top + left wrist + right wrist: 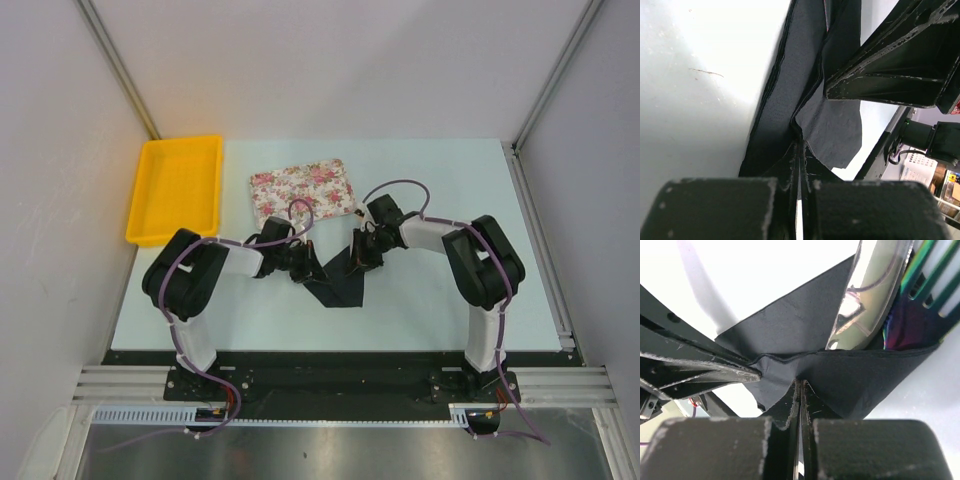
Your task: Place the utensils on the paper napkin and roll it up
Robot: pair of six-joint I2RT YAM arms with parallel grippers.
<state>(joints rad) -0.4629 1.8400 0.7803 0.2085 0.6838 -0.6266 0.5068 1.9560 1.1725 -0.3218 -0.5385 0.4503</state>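
Note:
The black paper napkin (340,283) lies folded on the white table between my two grippers. My left gripper (301,268) is shut on one napkin edge, seen close in the left wrist view (801,146) with the napkin (790,95) draped ahead. My right gripper (362,256) is shut on another fold of the napkin (800,330), pinched at the jaw tips (800,383). In the right wrist view a shiny spoon bowl (860,305) and iridescent fork tines (926,282) stick out from under the raised napkin fold. The utensils are hidden in the top view.
The pink-flowered tray (301,190) lies just behind the grippers. A yellow bin (177,188) stands at the table's far left. The right gripper's fingers (890,65) show close in the left wrist view, and the left gripper's fingers (690,362) in the right wrist view.

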